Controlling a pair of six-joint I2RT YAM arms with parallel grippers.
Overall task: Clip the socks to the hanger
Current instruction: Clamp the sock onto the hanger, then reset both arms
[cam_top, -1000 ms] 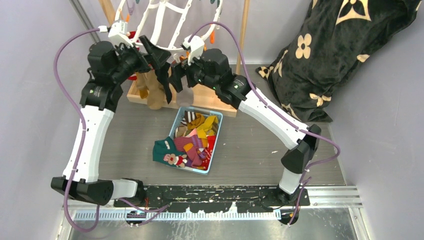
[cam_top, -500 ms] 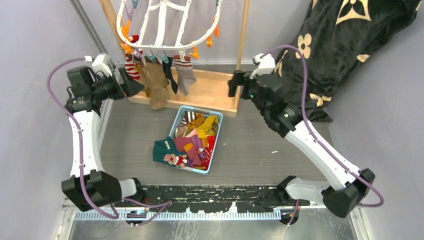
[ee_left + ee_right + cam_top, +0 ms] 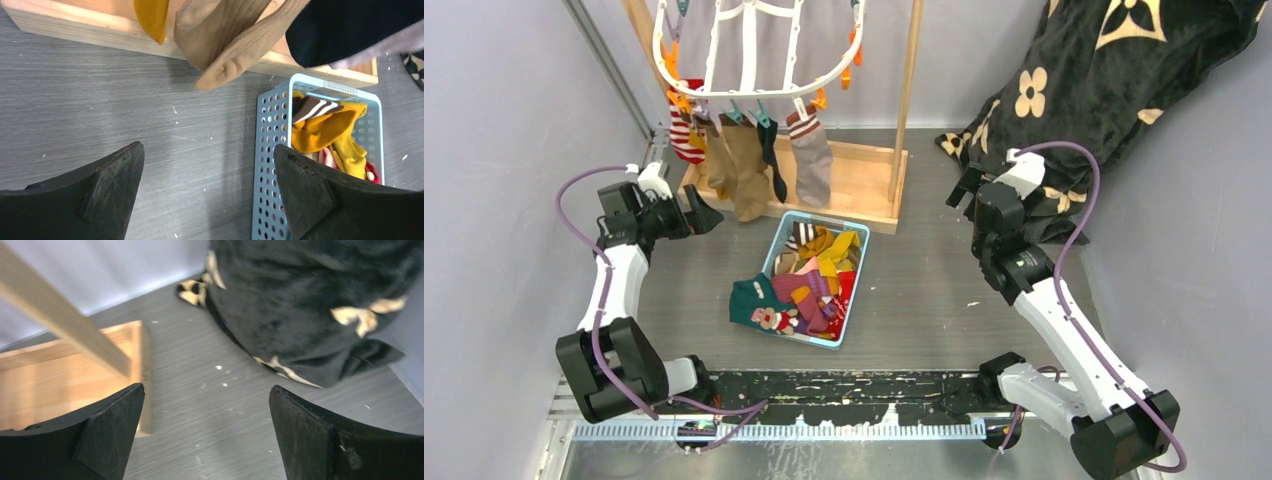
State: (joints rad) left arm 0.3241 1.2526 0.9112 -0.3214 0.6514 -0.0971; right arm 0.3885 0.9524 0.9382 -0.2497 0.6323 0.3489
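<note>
The white oval hanger [image 3: 746,92] hangs at the top of the top view with a red-white striped sock [image 3: 686,136], a tan sock [image 3: 744,172], a black sock [image 3: 772,165] and a grey sock [image 3: 813,158] clipped along its near rim. More socks [image 3: 816,272] fill a light blue basket [image 3: 776,245]. My left gripper [image 3: 702,212] is open and empty, left of the basket and below the hanging socks. In the left wrist view its gripper [image 3: 207,155] is over bare table, the tan sock [image 3: 230,45] ahead. My right gripper [image 3: 962,188] is open and empty, right of the stand.
The light wooden stand [image 3: 854,190] carries the hanger; its base [image 3: 65,380] and post [image 3: 60,325] show in the right wrist view. A black flower-patterned blanket [image 3: 1104,90] lies at the back right, close to the right gripper [image 3: 206,392]. A teal sock [image 3: 750,300] drapes over the basket's left side.
Both grippers have left the hanger and drawn back, low and outward to either side. The grey sock now hangs clipped by itself, and the hanger has swung back.
</note>
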